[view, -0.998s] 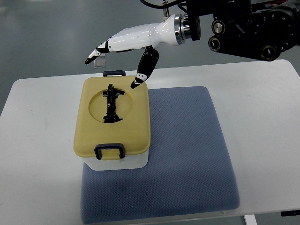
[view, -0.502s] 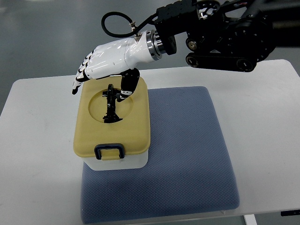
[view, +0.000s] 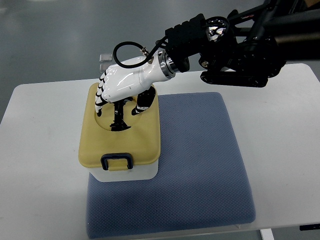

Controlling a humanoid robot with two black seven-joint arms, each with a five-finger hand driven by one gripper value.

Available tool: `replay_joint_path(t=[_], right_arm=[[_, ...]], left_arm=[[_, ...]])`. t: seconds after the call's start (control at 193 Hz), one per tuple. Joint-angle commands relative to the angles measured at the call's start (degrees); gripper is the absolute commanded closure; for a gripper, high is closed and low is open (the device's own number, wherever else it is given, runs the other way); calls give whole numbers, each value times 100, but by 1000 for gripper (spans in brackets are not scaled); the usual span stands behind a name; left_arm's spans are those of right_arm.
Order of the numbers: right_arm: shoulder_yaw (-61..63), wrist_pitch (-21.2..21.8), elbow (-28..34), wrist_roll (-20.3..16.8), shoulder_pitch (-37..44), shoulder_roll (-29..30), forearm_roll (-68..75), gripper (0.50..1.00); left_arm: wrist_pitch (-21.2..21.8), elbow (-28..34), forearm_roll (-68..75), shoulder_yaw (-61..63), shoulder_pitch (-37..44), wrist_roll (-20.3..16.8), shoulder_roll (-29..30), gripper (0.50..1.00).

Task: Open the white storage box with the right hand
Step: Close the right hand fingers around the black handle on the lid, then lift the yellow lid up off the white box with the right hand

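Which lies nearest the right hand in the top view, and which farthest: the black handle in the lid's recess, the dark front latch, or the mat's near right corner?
From the right hand:
1. Black handle, directly beneath the fingers, in the yellow lid's recess.
2. Front latch, on the box's near edge.
3. Blue mat's near right corner, farthest, toward the picture's lower right.

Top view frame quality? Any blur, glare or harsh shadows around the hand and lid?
Top view: sharp, no motion blur on the right robot hand; even, diffuse light; only a soft shadow under the hand on the yellow lid; mild sheen on the hand's white shell; black handle stays readable.
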Motion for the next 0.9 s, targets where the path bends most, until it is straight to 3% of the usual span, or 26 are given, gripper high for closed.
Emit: replay_joint_path(t=[0.0,0.259,0.481,0.662,0.895], right_arm=[[0,-52,-134,0,-28,41,-151,767],[0,-122,-169,0,-63,137,-247,850],[-176,-351,-318,0,-63,234,-318,997],[-176,-492,-318,0,-107,243,-335,1000],[-71,-1080,-318,0,-151,260,-318,1000]], left_arm=[[0,0,0,0,0,0,0,500],[0,0,0,0,0,0,0,500],[0,0,0,0,0,0,0,500],[0,0,0,0,0,0,0,500],[0,0,0,0,0,0,0,500]])
